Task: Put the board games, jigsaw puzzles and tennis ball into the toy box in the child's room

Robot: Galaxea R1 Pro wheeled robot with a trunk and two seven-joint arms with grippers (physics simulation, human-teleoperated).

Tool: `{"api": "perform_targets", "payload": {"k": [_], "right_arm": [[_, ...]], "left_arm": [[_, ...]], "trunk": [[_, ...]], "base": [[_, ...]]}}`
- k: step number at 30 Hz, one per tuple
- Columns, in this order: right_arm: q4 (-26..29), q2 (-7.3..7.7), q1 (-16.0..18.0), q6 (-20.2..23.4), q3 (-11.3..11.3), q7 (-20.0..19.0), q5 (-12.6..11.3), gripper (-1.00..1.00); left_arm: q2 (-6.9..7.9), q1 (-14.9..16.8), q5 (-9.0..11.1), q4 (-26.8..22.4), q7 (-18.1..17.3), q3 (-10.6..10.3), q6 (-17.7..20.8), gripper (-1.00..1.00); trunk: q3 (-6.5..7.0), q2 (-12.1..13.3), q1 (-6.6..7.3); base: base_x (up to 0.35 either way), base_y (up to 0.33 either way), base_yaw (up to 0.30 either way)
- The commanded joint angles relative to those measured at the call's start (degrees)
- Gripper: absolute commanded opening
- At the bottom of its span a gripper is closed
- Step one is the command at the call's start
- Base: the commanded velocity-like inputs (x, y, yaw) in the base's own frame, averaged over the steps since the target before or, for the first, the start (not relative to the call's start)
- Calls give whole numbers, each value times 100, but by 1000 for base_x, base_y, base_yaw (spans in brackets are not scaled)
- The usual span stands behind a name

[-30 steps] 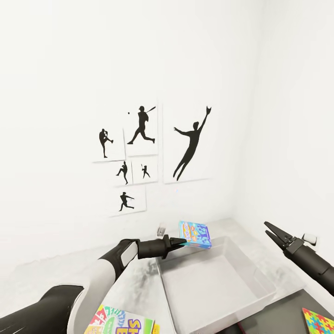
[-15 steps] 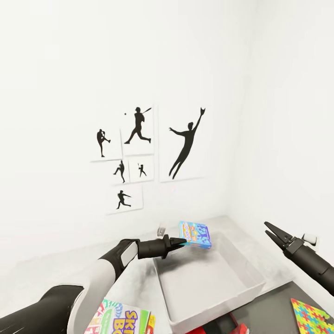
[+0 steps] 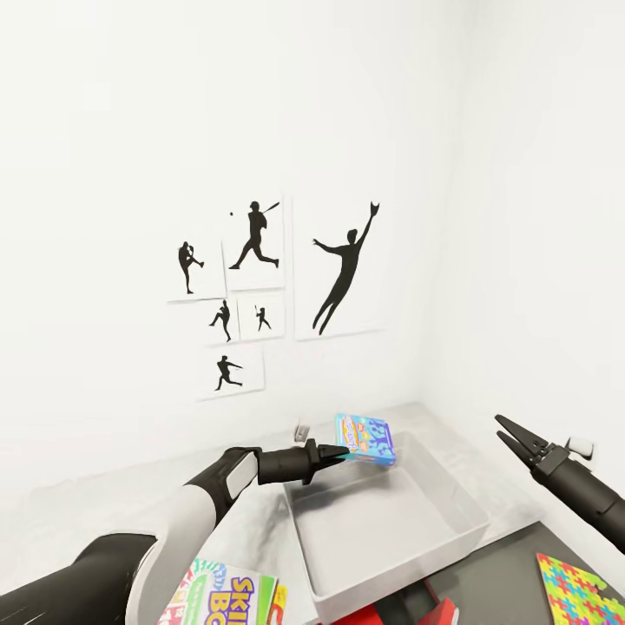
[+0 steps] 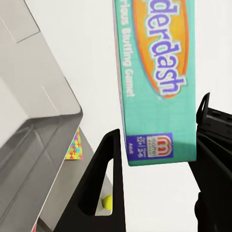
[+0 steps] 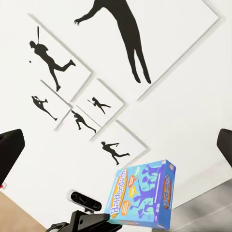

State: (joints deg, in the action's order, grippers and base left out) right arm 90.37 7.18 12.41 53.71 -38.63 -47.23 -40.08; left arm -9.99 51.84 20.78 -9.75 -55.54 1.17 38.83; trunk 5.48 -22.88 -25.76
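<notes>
My view has swung right, my left tool clamping the Balderdash box by one edge above the toy box (ready to drop in), right tool spread, empty.

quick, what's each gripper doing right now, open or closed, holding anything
Left gripper: closed on the small blue board game, held above the toy box.
Right gripper: open, holding nothing.
</notes>
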Motion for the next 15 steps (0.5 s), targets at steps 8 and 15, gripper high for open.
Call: {"api": "perform_targets", "payload": {"k": [8,15], "right_arm": [[-1,3,6,25,-13,-23,8,100],[-1,-4,5,25,-13,-22,3,100]], "left_arm": [[-1,1,5,0,-9,13,36,-100],[-1,1,5,0,-9,14,36,-100]], "trunk": [[-3,-4,-2],[-3,-4,-2]], "base": [[0,-65,-130],[0,-44,-13]]}}
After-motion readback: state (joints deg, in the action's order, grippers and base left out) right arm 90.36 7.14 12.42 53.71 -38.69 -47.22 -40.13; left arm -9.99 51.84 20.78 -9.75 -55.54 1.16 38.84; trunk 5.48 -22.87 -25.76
